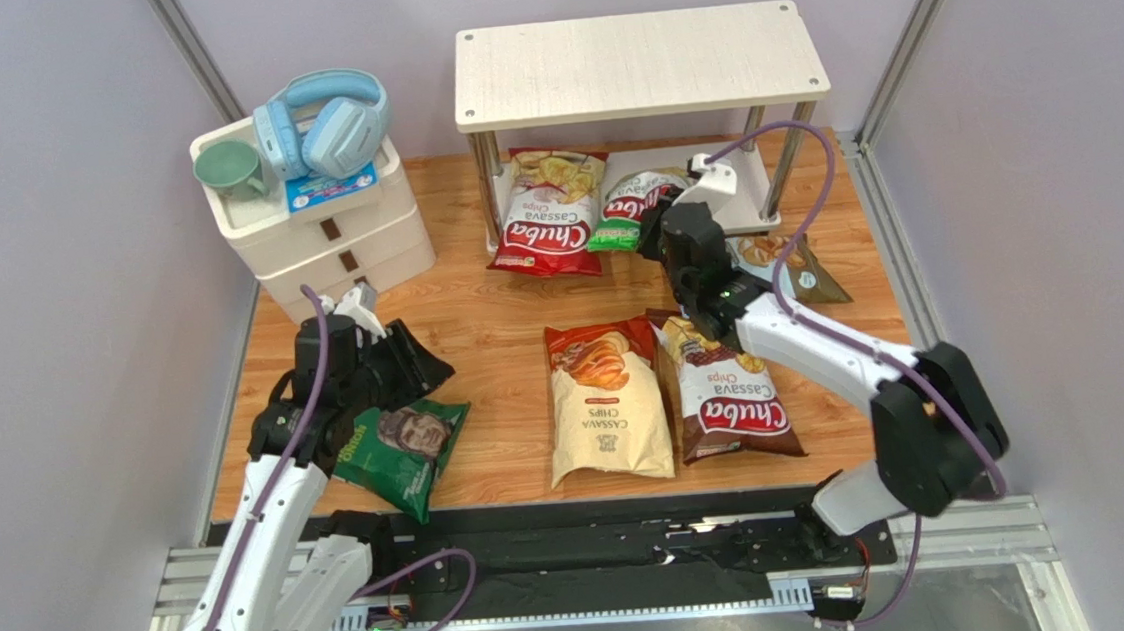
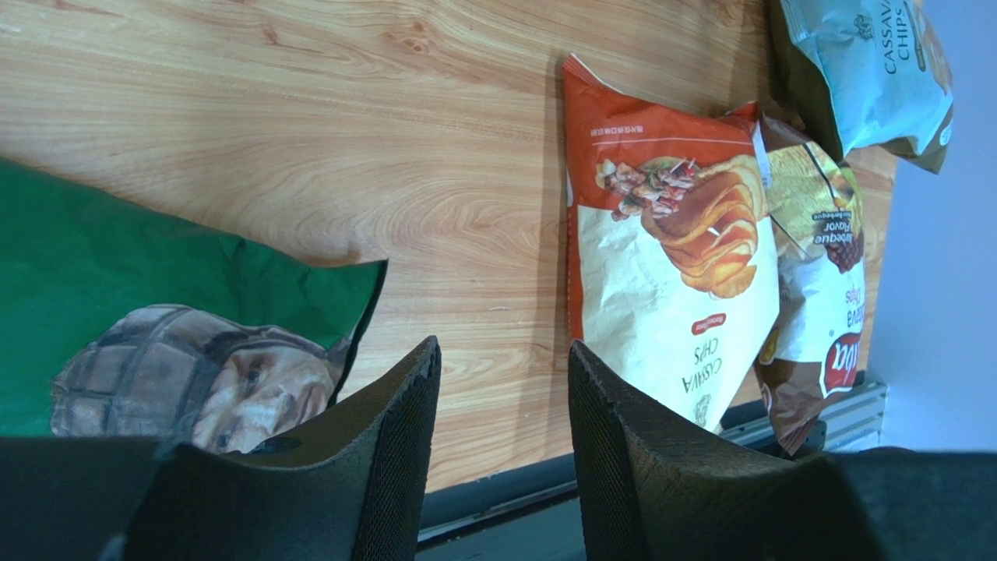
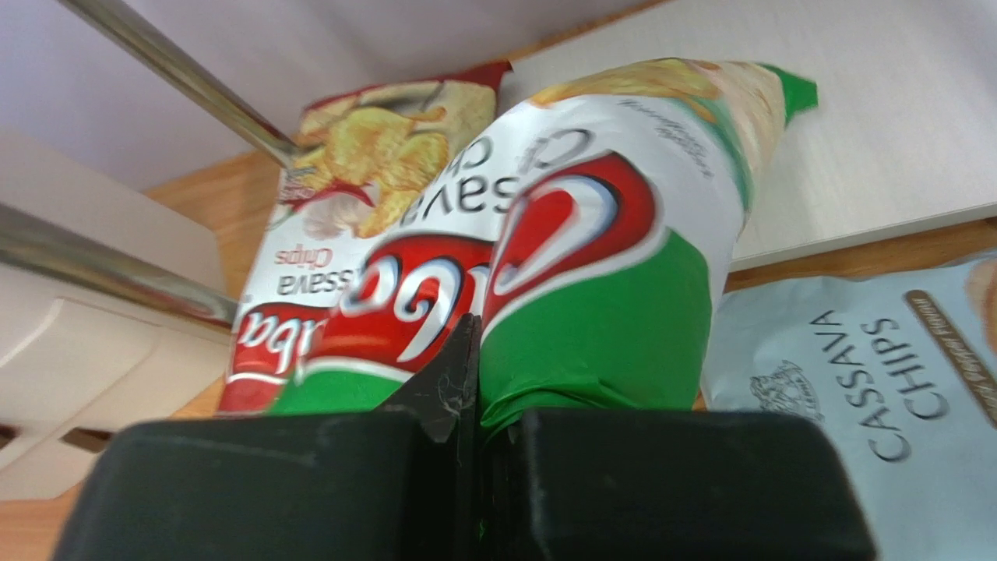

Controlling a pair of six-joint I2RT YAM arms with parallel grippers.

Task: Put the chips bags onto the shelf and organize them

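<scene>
My right gripper (image 1: 659, 225) is shut on the bottom edge of the green Chuba bag (image 1: 632, 206), which it holds at the front of the shelf's lower board (image 1: 750, 169); the bag fills the right wrist view (image 3: 609, 281). The red Chuba bag (image 1: 548, 211) leans half under the shelf (image 1: 636, 63). The light blue bag (image 1: 791, 268) lies by the right arm. The cream-orange bag (image 1: 607, 399) and the brown Chuba bag (image 1: 725, 390) lie mid-table. My left gripper (image 1: 409, 361) is open and empty just above the dark green bag with a man's face (image 1: 401, 449).
A white three-drawer unit (image 1: 317, 222) with blue headphones (image 1: 327, 124) and a green cup (image 1: 230, 169) stands at the back left. Grey walls close in both sides. A black rail (image 1: 587, 554) runs along the near edge.
</scene>
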